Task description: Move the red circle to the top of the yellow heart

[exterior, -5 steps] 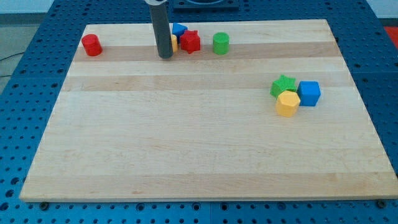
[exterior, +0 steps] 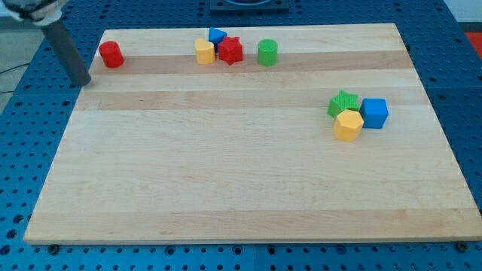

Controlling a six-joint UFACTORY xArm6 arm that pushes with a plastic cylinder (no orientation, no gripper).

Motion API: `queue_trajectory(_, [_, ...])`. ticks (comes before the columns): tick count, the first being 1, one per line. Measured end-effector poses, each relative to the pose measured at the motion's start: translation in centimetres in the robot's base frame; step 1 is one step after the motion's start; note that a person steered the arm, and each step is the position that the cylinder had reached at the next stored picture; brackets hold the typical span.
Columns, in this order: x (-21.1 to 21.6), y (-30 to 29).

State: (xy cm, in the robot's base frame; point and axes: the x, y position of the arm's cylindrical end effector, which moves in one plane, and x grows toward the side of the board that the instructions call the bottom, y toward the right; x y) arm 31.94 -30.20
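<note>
The red circle [exterior: 111, 54] sits near the board's top left corner. The yellow heart [exterior: 204, 52] lies at the top middle, touching a red star [exterior: 230, 50], with a small blue block [exterior: 217, 35] just above them. My tip [exterior: 82, 80] is at the board's left edge, to the left of and slightly below the red circle, apart from it.
A green cylinder [exterior: 267, 52] stands right of the red star. A green star [exterior: 343, 103], a blue cube [exterior: 374, 113] and a yellow hexagon block [exterior: 349, 125] cluster at the right. The wooden board [exterior: 241, 181] lies on a blue perforated table.
My tip has moved far left, from beside the yellow heart to the board's left edge. The yellow heart now shows in full. No block has moved.
</note>
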Motion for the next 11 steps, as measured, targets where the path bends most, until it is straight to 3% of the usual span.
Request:
queue_trajectory(2, [-2.3,9.6])
queue_trajectory(3, [-2.0,1.8])
queue_trajectory(4, [-2.2,-0.3])
queue_trajectory(6, [-7.0,12.2])
queue_trajectory(7, [-6.9,5.0])
queue_trajectory(9, [-12.2,6.9])
queue_trajectory(10, [-7.7,15.0])
queue_trajectory(11, [-6.5,18.4])
